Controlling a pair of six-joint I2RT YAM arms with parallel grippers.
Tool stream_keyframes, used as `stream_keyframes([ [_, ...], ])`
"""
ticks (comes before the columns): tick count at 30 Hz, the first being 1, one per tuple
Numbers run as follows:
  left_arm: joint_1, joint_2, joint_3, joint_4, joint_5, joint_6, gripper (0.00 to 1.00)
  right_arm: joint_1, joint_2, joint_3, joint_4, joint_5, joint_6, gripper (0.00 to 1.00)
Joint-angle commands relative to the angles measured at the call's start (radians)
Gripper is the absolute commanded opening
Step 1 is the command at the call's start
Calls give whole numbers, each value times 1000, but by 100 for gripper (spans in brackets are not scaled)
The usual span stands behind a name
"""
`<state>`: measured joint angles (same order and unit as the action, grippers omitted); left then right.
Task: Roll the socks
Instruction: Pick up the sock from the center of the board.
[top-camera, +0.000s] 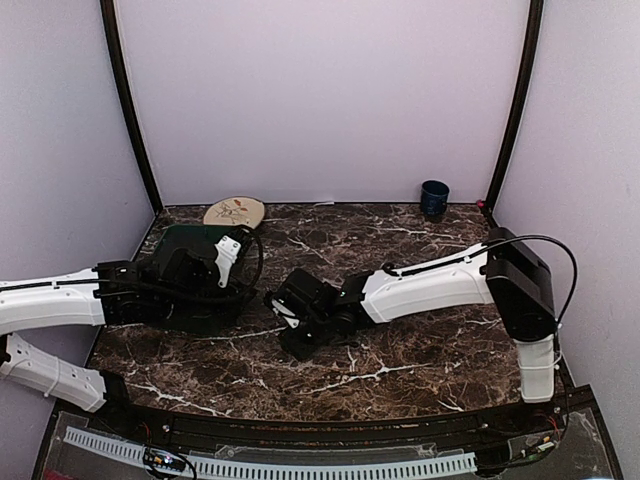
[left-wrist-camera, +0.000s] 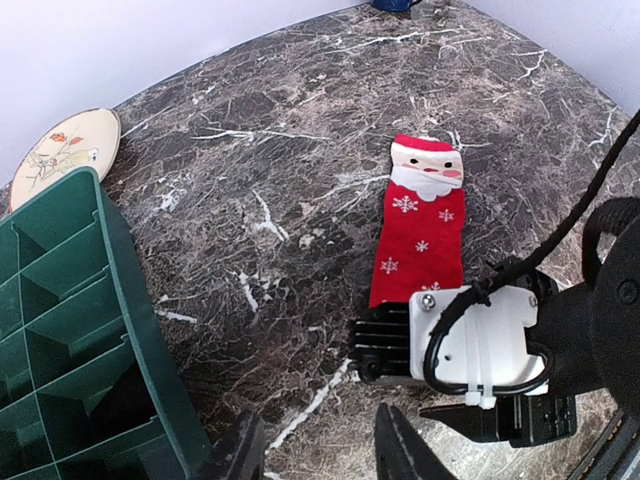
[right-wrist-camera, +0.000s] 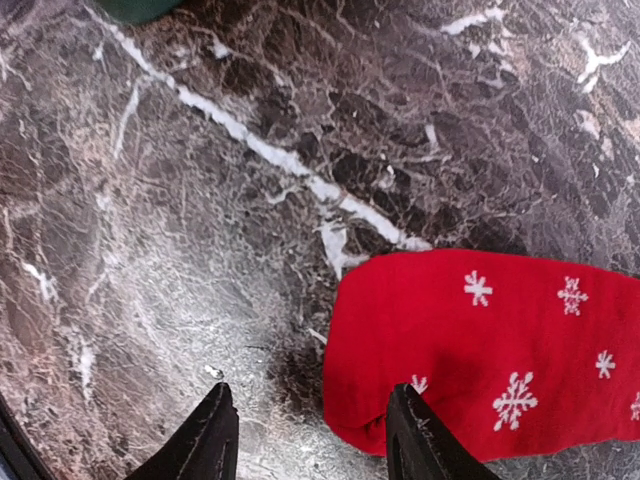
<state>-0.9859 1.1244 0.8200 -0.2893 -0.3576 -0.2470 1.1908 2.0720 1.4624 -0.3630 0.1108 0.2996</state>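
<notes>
Fingers of the right gripper (right-wrist-camera: 312, 445) stand spread over the rounded end of the red sock (right-wrist-camera: 480, 350), one tip above its edge. The sock lies flat on the marble table (right-wrist-camera: 150, 250). Lower both tips to the tabletop, then close on that end only and turn it over squarely. The left gripper (left-wrist-camera: 315, 455), likewise spread and empty, hovers near the green crate (left-wrist-camera: 70, 330). Something black shows in the crate.

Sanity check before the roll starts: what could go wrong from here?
1. Right gripper straddles only the end of the red sock, one finger over bare table: closing may pinch a thin edge or slip off.
2. Left gripper hangs open beside the green bin: a swing could knock it.
</notes>
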Motion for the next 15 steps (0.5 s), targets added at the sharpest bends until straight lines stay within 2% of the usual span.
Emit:
stream_keyframes([
  [1, 11, -54, -22, -1, -14, -20, 41, 21, 30, 35, -17, 78, 7, 49],
  [15, 15, -113, -73, 10, -12, -14, 41, 21, 93, 65, -80, 163, -30, 47],
])
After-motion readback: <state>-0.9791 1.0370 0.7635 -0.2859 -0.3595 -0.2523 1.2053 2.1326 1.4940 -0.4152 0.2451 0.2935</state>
